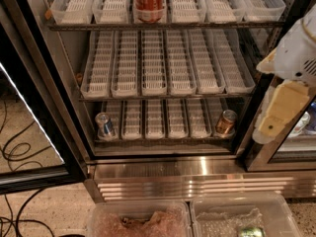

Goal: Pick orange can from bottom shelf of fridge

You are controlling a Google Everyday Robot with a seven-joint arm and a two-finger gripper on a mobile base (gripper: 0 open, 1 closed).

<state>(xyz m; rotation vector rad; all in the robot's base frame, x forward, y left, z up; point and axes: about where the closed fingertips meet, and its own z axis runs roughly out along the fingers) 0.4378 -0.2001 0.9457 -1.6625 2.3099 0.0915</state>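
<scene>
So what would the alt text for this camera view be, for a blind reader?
An open fridge holds an orange can at the right end of its bottom shelf, a blue-and-silver can at the left end and a red cola can higher up. The robot's gripper hangs outside, to the right of the orange can.

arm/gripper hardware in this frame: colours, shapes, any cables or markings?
The gripper sits at the right edge, in front of the fridge. It is a pale cream-yellow, blocky piece that tapers downward. The arm housing above it is white and rounded, with what look like dark vent slits. No cables or markings show on either.
</scene>
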